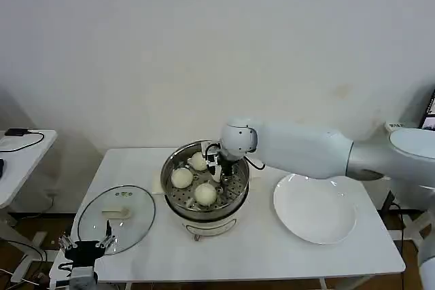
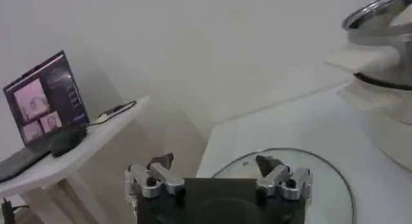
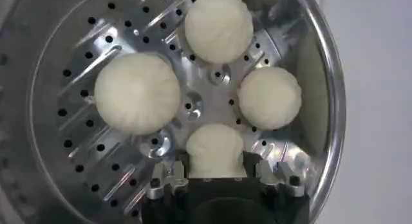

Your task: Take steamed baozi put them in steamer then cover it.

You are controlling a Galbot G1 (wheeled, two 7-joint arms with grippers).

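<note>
From the head view, the right gripper is inside the steamer, which stands in the middle of the table. Three baozi are visible on the tray, and the gripper hides the place where a fourth would be. The plate lies to the right of the steamer and has nothing on it. The lid lies flat on the table to the left, and the left gripper waits at its near edge.

In the left wrist view, the left gripper has its fingers spread wide above the lid, holding nothing.

In the right wrist view, four baozi are on the perforated tray. The right gripper has its fingers on both sides of the fourth baozi, and they are letting go of it.

I judge that the last bun is being put down. Next, the right gripper must rise out of the pot; then the lid must be picked up and put on the steamer.
</note>
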